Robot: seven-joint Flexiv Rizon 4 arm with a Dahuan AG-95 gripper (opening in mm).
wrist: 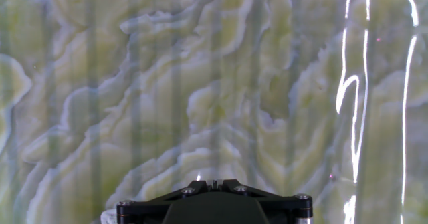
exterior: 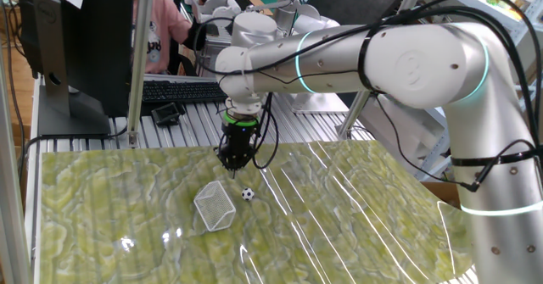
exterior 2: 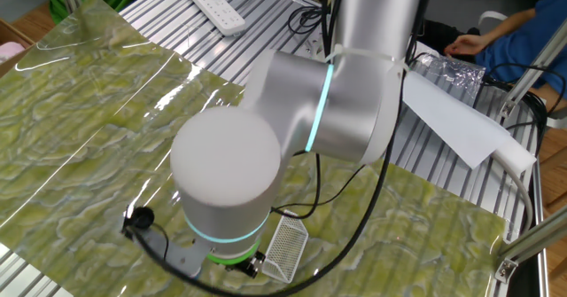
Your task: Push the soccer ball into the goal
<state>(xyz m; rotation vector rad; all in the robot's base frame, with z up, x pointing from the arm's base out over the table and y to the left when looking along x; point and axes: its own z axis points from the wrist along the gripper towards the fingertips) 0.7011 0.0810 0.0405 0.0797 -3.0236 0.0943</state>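
Handling: ball [exterior: 247, 194] looks light, rolls easily.
Contact: nudge side away from goal [exterior: 215, 206].
Fingers [exterior: 233, 159]: closed, empty.

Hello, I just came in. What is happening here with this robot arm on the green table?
A single robot arm is set to push a tiny soccer ball into a miniature goal. Its gripper is shut and points straight down, low over the green marbled table cover, holding nothing. In one fixed view the ball lies on the cover just beside the goal, not inside it, with the gripper a little behind it. The push is not yet finished.
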